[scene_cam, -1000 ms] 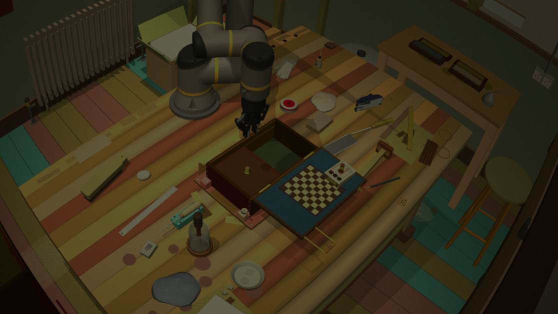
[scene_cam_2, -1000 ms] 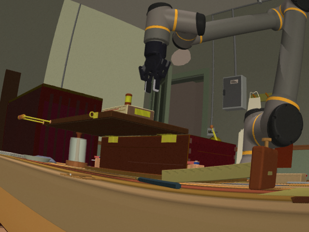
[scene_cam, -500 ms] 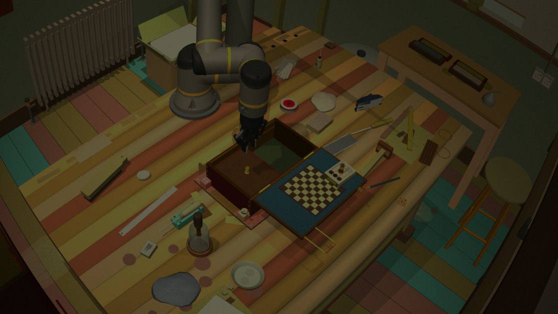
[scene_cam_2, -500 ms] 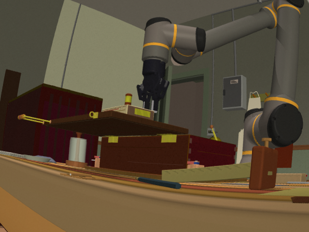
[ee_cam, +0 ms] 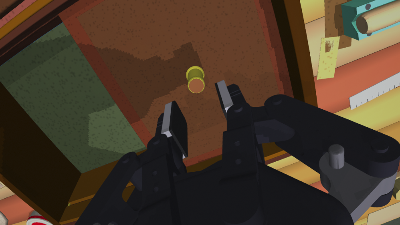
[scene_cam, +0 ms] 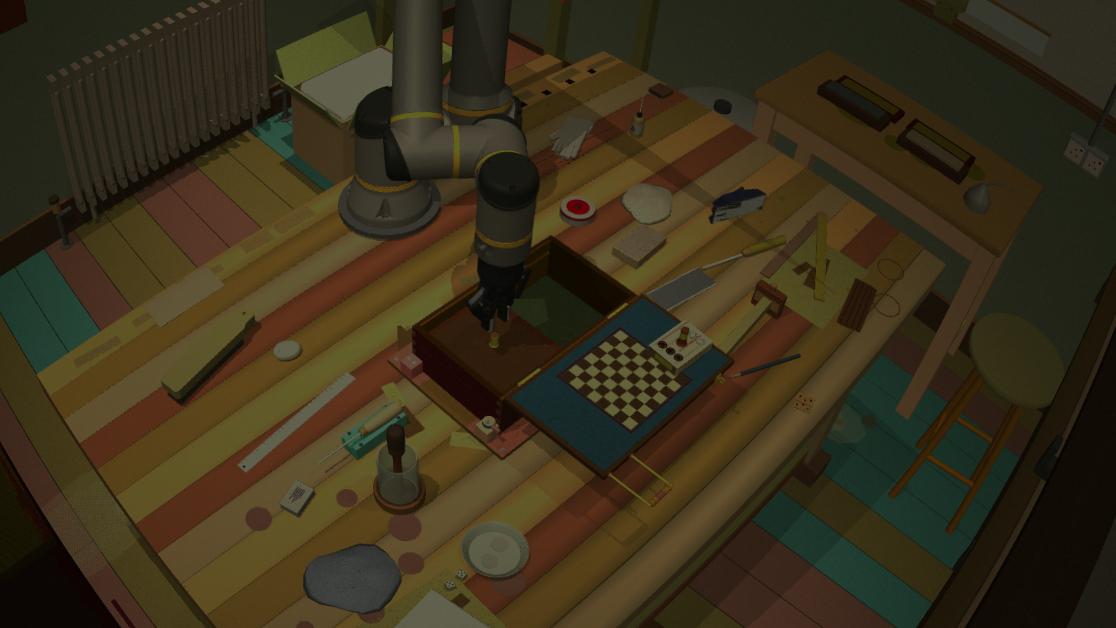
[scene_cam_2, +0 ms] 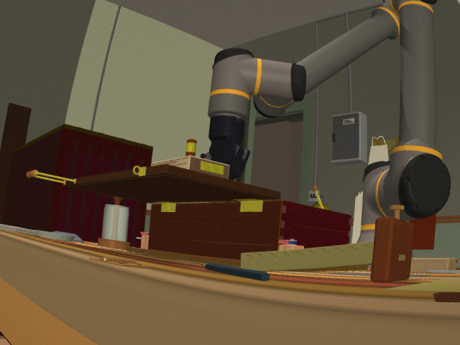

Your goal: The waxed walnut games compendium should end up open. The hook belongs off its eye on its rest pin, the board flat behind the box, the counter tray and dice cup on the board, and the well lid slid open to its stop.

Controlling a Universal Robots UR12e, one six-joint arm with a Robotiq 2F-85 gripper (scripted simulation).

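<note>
The brass knob [ee_cam: 195,80] [scene_cam: 493,339] stands on the brown well lid [ee_cam: 179,72] [scene_cam: 499,344] inside the walnut box [scene_cam: 499,336] [scene_cam_2: 215,226], and my gripper [ee_cam: 197,104] [scene_cam: 492,316] hangs open and empty just above and beside it. Next to the lid lies the green-lined compartment [ee_cam: 70,111] [scene_cam: 566,308]. The chequered board [scene_cam: 620,379] [scene_cam_2: 174,182] lies flat behind the box. The counter tray [scene_cam: 680,344] [scene_cam_2: 191,163] rests on the board's far corner with the dice cup [scene_cam: 684,336] [scene_cam_2: 191,147] standing on it. The brass hook [scene_cam: 644,480] [scene_cam_2: 50,177] sticks out from the board's edge.
My arm's base [scene_cam: 389,195] stands behind the box on the striped bench. A glass dome [scene_cam: 397,469], a steel ruler [scene_cam: 296,422], a teal tool [scene_cam: 374,431] [ee_cam: 369,19], a dish [scene_cam: 495,549] and a scraper [scene_cam: 680,289] lie around the box.
</note>
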